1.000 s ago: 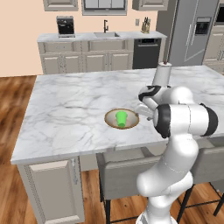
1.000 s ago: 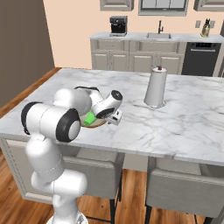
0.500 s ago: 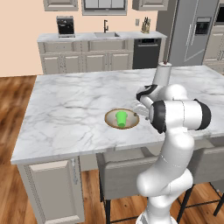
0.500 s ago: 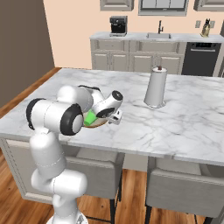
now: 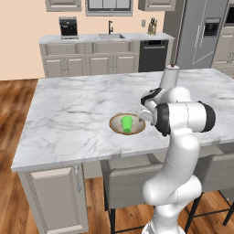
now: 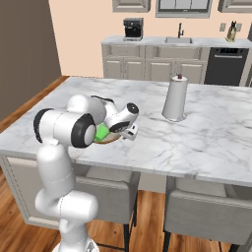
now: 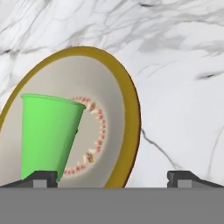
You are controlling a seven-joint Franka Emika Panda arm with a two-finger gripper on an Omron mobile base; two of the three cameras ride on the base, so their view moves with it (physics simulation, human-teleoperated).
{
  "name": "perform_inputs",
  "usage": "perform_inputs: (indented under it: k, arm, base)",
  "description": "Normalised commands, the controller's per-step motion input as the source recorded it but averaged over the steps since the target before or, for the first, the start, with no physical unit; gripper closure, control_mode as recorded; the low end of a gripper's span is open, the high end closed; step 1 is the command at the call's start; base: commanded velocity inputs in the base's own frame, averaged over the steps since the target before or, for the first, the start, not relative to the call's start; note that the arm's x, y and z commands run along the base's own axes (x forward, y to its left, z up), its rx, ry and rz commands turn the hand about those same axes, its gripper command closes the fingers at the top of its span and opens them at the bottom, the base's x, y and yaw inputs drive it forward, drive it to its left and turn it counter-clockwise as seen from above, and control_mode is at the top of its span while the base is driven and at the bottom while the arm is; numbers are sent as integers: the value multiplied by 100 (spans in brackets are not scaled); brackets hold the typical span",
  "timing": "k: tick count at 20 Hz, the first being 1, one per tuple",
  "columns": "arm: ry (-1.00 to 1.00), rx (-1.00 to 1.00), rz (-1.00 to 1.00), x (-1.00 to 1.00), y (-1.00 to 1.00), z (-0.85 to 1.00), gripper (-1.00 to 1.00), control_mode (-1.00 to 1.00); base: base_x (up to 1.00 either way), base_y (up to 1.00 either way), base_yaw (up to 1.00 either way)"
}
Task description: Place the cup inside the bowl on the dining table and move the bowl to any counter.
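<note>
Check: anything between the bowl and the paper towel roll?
Bare marble between bowl and paper towel roll in the right base view, apart from the end effector at the bowl's rim.

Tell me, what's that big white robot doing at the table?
It's tidying up. The green cup already lies inside the bowl on the dining table. The robot's gripper is open and empty, low beside the bowl with its rim between the fingers. It looks ready to grab the bowl, which must go to a counter.
</note>
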Motion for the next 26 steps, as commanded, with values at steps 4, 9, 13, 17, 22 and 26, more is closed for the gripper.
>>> perform_inputs:
  k: [4,9,13,17,22,26]
  arm:
    - [0,0,0,20,0,-11,-100,-100]
    - [0,0,0,17,0,-16,-100,-100]
    - [0,0,0,13,0,-13,-100,-100]
    - [0,0,0,12,0,-9,-100,-100]
    - [0,0,0,11,0,-9,-100,-100]
    - [0,0,0,11,0,-15,-100,-100]
  base:
    - [0,0,0]
    - [0,0,0]
    - [0,0,0]
    - [0,0,0]
    - [0,0,0]
    - [0,0,0]
